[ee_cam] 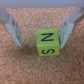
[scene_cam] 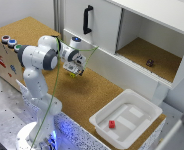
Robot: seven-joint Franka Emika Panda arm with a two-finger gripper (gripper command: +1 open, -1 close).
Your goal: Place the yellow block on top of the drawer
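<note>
The yellow block (ee_cam: 47, 43) is a small cube with black letters N and S on its faces. In the wrist view it sits on cork between my gripper's (ee_cam: 41, 44) two fingers. One finger (ee_cam: 66, 29) is at its side and the other stands a little apart, so the jaws are open around it. In the exterior view the gripper (scene_cam: 74, 70) hangs low over the cork table (scene_cam: 92, 95) with the block (scene_cam: 72, 75) a yellow speck beneath it. The drawer (scene_cam: 104, 27), white with a black handle (scene_cam: 87, 19), stands behind it towards the exterior view's right.
The drawer's cork-floored compartment (scene_cam: 152, 55) holds a small dark object (scene_cam: 150, 63). A low white tub (scene_cam: 124, 117) with a small red block (scene_cam: 112, 124) sits at the table's near right corner. A cork box with coloured buttons (scene_cam: 7, 41) stands at the exterior view's left.
</note>
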